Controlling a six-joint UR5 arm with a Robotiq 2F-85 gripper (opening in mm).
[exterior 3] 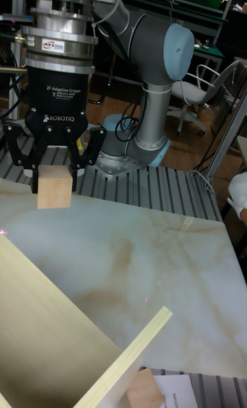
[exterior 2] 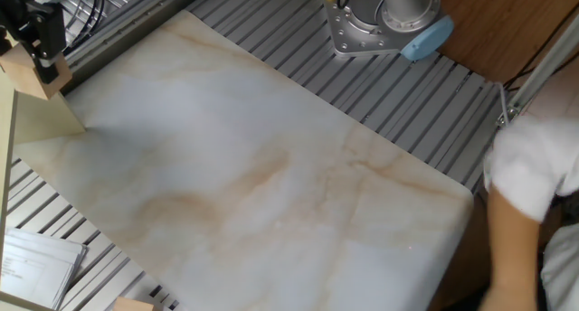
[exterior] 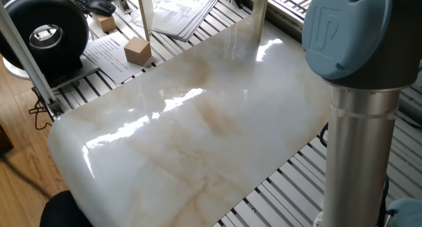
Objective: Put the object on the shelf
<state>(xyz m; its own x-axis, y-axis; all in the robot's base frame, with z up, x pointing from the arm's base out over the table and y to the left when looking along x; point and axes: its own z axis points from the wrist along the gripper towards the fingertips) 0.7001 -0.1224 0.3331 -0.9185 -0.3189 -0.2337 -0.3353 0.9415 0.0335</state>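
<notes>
In the tall fixed view my gripper (exterior 3: pixel 55 177) hangs from the grey arm and is shut on the object (exterior 3: pixel 55 188), a small plain light-brown wooden cube, high above the marble tabletop (exterior 3: pixel 137 257). The shelf's pale wooden boards (exterior 3: pixel 48 312) lie below and in front of the cube. The other fixed view shows the gripper (exterior 2: pixel 41 62) at the top left corner, holding the cube (exterior 2: pixel 23 74) beside the shelf's panel (exterior 2: pixel 41 121). One fixed view shows only the arm's column (exterior: pixel 359 134) and two shelf posts (exterior: pixel 260 12).
A slightly larger tan block (exterior: pixel 137 50) sits on papers beyond the slab's far edge, and a small tan block (exterior: pixel 104 22) lies by the keyboard. A black reel (exterior: pixel 46 32) stands at the left. A person's arm (exterior 2: pixel 525 193) is at the table's right edge. The arm's base (exterior 2: pixel 380 26) stands on the slatted table.
</notes>
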